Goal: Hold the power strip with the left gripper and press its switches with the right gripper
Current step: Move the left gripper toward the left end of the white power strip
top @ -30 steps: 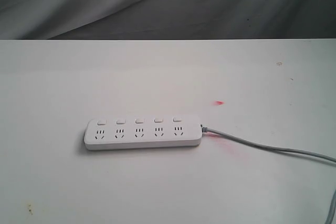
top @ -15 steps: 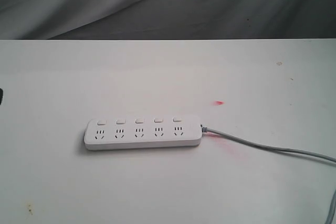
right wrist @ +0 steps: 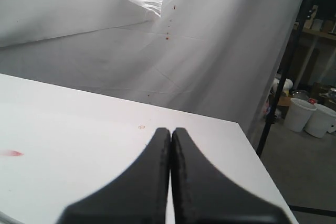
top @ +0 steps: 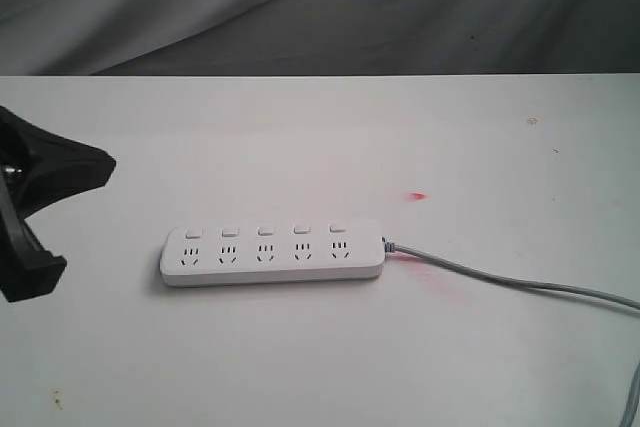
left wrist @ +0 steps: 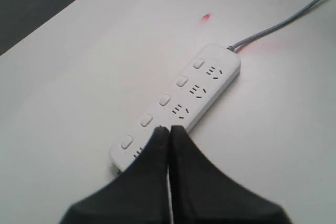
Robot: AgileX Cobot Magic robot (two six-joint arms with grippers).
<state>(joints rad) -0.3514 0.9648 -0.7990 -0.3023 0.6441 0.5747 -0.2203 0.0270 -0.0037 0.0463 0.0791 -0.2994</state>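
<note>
My left gripper (left wrist: 169, 128) has its fingers pressed together with nothing between them. It slants down toward the strip (top: 272, 255), and seen from the wrist its tips hide the second outlet from the strip's free end. In the exterior view that gripper sits off the same free end — apart from the strip, not touching it. My right gripper (right wrist: 170, 129) is closed too and empty, aimed out across the table (top: 300, 367) toward a white drape (right wrist: 79, 35); I cannot place it against the strip. The strip lies flat on the table, with five switches (top: 264, 230) in a row along its far side, one above each outlet. The grey cable (top: 500, 280) leaves the end away from my left gripper — trailing off along the table. Just beyond that end is a small red mark (top: 417, 196).
</note>
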